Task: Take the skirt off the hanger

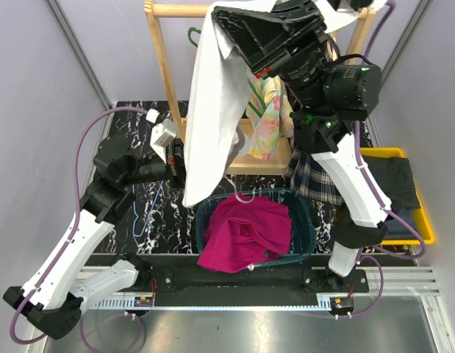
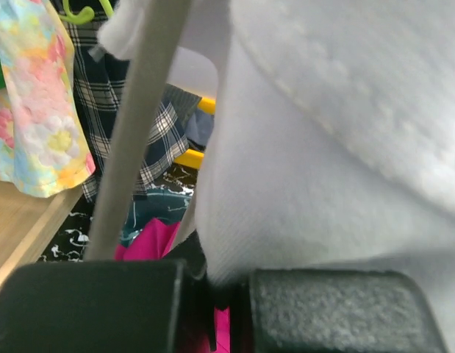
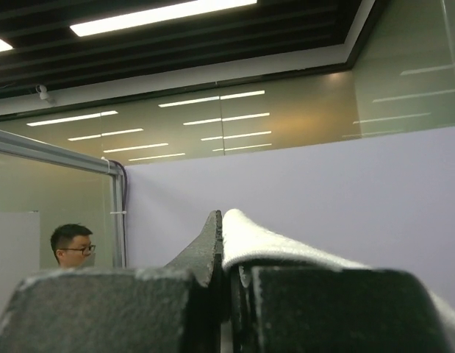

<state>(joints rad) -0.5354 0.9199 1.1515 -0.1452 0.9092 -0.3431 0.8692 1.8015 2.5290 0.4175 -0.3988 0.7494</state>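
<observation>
A white skirt hangs in front of the wooden rack, reaching down to the basket. My right gripper is high at the skirt's top and shut on its white edge. My left gripper is at the skirt's lower left side, shut on a fold of the white cloth. In the left wrist view the jaws pinch the cloth. I cannot make out a hanger inside the white skirt. A green hanger hook shows on the rack behind it.
The wooden rack holds a floral garment and a plaid garment. A teal basket with a magenta garment sits below. At the right a yellow tray holds dark clothes. A grey bar crosses the left wrist view.
</observation>
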